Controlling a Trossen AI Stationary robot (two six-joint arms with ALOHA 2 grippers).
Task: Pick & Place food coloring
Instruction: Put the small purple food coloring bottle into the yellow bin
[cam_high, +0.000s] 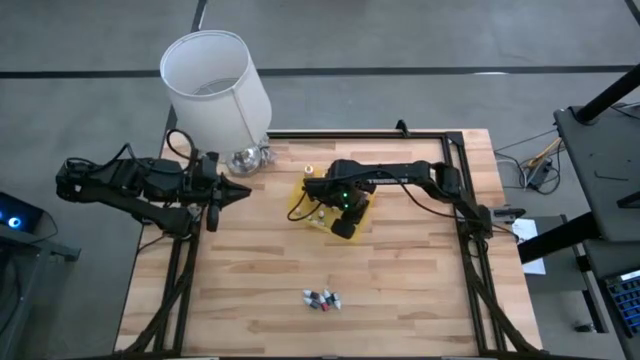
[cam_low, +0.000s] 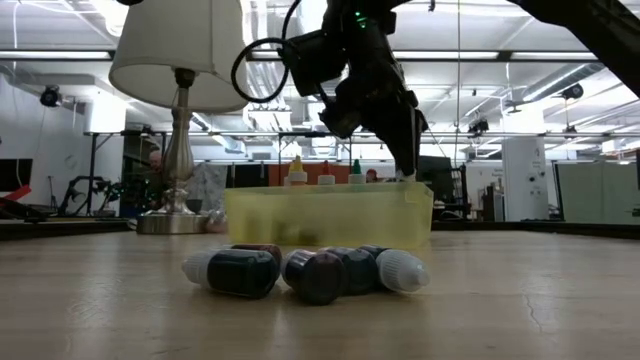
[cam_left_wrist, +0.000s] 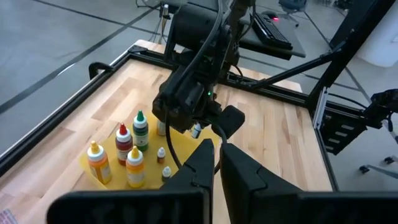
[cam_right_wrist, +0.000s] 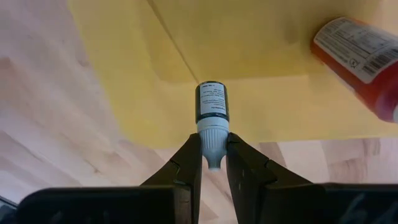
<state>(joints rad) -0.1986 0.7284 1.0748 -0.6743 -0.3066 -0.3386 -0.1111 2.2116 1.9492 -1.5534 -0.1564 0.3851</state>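
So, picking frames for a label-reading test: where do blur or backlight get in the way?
Low view: the nearest vials are dark and soft against bright ceiling lights, and the yellow tray shows its contents only as smears. Right wrist view: the vial in the right hand is fairly sharp, but the red bottle at the edge is blurred.

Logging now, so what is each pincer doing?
Left pincer: shut, empty, waiting at the table's left edge.
Right pincer: shut on a small dark vial over the yellow tray.
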